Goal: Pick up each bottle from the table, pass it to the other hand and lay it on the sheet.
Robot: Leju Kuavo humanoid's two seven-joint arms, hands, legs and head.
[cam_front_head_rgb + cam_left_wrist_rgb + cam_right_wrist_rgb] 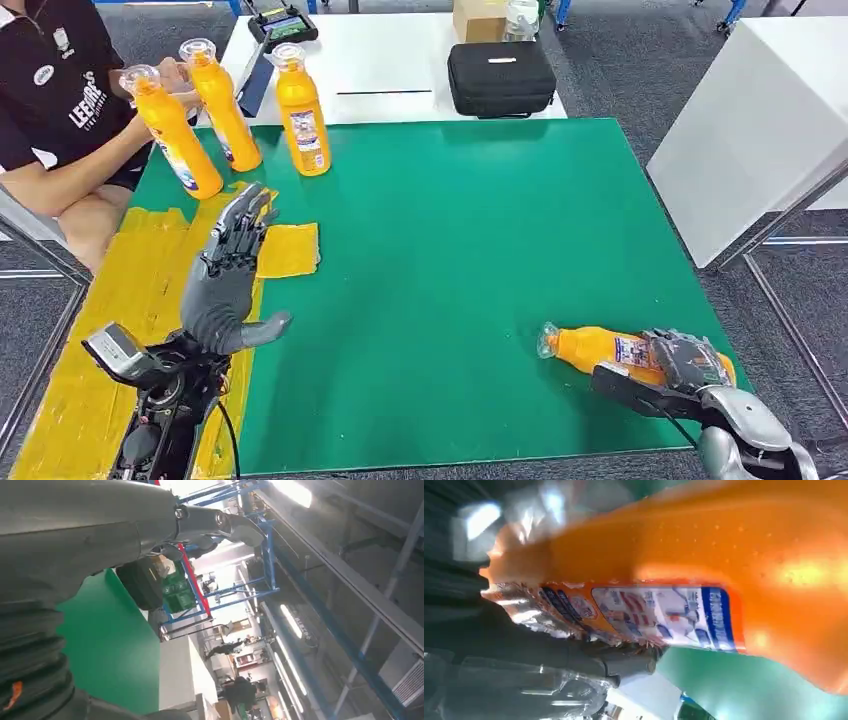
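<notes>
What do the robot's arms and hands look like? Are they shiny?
The left hand has a grey palm, a thick grey thumb and darker fingers. Its arm is dark, with black cables and a small silver box. The right hand is grey too, on a shiny silver arm. A grey ribbed cover sits at the wrist.

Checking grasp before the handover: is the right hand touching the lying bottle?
Touching. In the head view the right hand wraps its fingers over the lying bottle; the right wrist view shows the bottle pressed against the hand.
</notes>
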